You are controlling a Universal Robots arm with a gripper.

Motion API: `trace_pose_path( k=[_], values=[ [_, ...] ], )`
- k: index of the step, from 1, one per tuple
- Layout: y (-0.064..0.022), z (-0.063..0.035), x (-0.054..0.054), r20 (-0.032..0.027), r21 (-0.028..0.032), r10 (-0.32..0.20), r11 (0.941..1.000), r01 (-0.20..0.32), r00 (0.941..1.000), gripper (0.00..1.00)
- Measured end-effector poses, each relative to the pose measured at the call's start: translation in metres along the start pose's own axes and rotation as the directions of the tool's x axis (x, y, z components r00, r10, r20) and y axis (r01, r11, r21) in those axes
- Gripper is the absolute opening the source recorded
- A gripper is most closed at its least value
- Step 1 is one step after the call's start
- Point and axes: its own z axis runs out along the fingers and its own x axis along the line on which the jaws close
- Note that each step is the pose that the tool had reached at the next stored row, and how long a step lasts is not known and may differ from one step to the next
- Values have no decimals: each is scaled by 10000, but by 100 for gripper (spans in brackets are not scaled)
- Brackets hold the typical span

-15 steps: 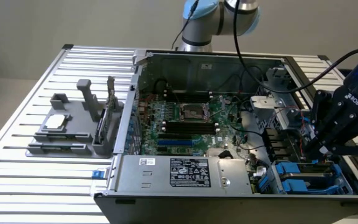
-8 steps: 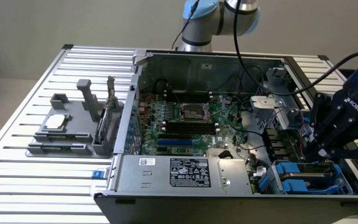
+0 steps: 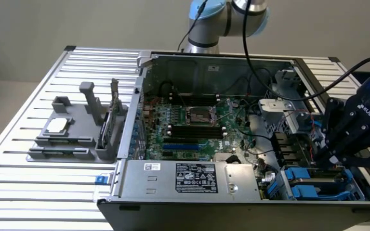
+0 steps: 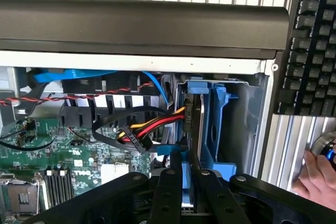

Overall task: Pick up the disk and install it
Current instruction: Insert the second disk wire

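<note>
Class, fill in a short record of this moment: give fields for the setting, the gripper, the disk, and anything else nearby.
setting: open computer case lying on a slatted metal table, motherboard exposed
gripper: gripper lowered at the blue drive bay, by the case's corner at the exterior view's right, shut on the disk
disk: disk standing on edge inside the drive bay, thin side between the fingers
cabling: red, yellow and black cable bundle beside the bay
nearby: keyboard beyond the case; a person's hand at the table edge
</note>
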Motion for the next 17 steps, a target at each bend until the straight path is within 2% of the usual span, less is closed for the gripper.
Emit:
trace_pose_path(
  k=[11,17],
  values=[
    [35,33,-28,-77,4,100,9999,-100,9999,16],
    [42,68,-33,-82,4,111,9999,-111,9999,16]
  ],
)
